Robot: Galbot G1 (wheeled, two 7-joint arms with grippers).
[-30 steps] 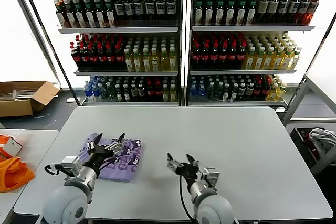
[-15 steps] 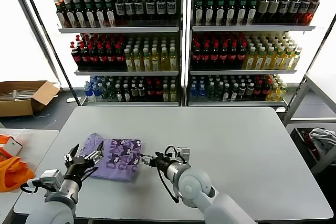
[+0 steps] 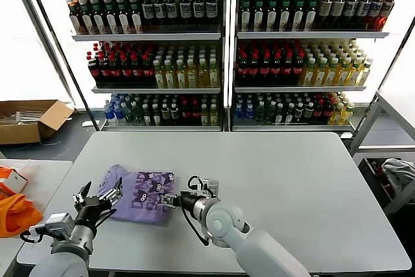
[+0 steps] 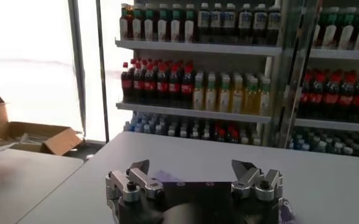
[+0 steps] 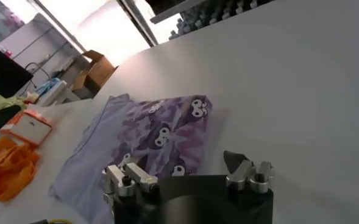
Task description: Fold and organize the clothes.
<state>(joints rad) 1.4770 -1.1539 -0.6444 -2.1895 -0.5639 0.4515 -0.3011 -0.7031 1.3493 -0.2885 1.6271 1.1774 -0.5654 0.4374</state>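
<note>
Both grippers open by the folded T-shirt

I had the lavender T-shirt lying folded on the counter, print up. Right gripper sat at its right edge, left gripper at its left edge, both jaws spread wide and empty.

Apart from a few letters on the T-shirt, no text, brand, number or sign can be read in these views. The bottles on the shelves, at 12 o'clock from the bench, carry labels, but these are too small to read; only their colours show. The folded T-shirt, at about 8 o'clock on the bench, has a dark print of small cartoon faces with round eyes, and large letters such as D and A can be made out in it. The orange and white box at 9 o'clock, beside the bench, has a white face where no writing is legible.
</note>
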